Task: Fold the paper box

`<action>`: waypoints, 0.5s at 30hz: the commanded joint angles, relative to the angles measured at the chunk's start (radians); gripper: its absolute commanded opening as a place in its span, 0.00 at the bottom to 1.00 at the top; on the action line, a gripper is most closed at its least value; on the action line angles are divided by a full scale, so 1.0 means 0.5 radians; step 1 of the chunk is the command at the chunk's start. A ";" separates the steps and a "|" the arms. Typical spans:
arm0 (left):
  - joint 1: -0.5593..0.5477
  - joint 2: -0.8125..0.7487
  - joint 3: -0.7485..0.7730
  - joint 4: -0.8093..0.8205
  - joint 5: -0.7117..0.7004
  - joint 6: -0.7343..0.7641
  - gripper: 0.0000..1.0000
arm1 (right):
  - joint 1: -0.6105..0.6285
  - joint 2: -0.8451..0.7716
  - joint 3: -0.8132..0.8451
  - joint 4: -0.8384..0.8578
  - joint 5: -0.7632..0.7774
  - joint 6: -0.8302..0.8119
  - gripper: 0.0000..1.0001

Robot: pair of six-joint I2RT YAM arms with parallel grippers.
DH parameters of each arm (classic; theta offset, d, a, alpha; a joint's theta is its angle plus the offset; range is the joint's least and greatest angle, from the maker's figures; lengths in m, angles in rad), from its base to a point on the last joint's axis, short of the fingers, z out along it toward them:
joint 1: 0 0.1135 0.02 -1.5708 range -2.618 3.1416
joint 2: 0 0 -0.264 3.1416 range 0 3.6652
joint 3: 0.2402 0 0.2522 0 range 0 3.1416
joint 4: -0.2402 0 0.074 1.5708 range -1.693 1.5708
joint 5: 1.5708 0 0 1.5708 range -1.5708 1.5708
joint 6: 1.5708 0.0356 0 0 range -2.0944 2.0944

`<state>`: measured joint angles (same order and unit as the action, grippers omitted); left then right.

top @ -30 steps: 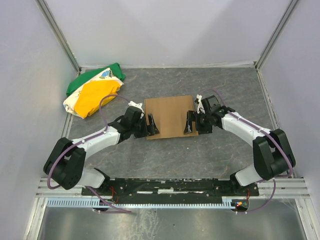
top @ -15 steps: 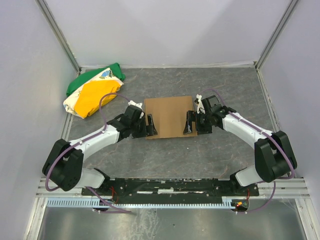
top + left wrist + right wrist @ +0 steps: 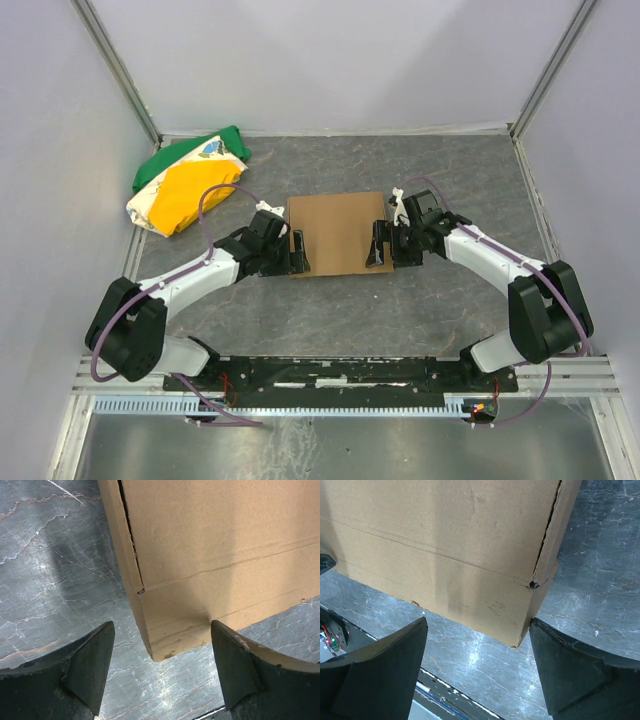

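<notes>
Paper box (image 3: 337, 233), cloth bundle (image 3: 185, 180) apart

Grey marbled table (image 3: 350, 312) between pale walls (image 3: 330, 60).

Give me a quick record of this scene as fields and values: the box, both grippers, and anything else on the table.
paper box: brown cardboard, compact rectangle, lying mid-table
left gripper: open, astride the box's near left corner
right gripper: open, astride the box's near right corner
held: nothing
cloth bundle: green, yellow and white, far left, apart from the box
table: dark grey, marbled
</notes>
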<state>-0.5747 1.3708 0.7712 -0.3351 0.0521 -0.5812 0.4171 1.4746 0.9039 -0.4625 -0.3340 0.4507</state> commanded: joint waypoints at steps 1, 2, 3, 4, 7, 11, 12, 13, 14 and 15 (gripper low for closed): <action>-0.007 -0.026 0.049 0.051 0.031 0.053 0.84 | 0.011 -0.058 0.011 0.059 -0.049 0.019 0.91; -0.007 -0.026 0.050 0.057 0.036 0.050 0.84 | 0.012 -0.073 0.012 0.053 -0.059 0.022 0.91; -0.007 -0.027 0.050 0.059 0.041 0.046 0.84 | 0.012 -0.086 0.017 0.049 -0.074 0.026 0.91; -0.008 -0.027 0.046 0.065 0.047 0.046 0.84 | 0.011 -0.098 0.020 0.048 -0.091 0.029 0.91; -0.009 -0.030 0.041 0.078 0.064 0.040 0.84 | 0.011 -0.111 0.029 0.048 -0.152 0.046 0.91; -0.007 -0.041 0.038 0.074 0.065 0.040 0.83 | 0.012 -0.129 0.047 0.024 -0.138 0.048 0.91; -0.007 -0.043 0.037 0.075 0.063 0.040 0.83 | 0.012 -0.132 0.055 0.001 -0.087 0.040 0.91; -0.006 -0.045 0.035 0.075 0.060 0.041 0.83 | 0.012 -0.127 0.065 -0.029 -0.015 0.030 0.91; -0.007 -0.042 0.034 0.075 0.056 0.042 0.83 | 0.012 -0.112 0.074 -0.059 0.056 0.018 0.92; -0.008 -0.034 0.035 0.075 0.056 0.044 0.83 | 0.010 -0.095 0.083 -0.087 0.127 0.008 0.93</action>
<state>-0.5747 1.3705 0.7712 -0.3340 0.0631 -0.5816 0.4183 1.4422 0.9043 -0.4717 -0.3683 0.4690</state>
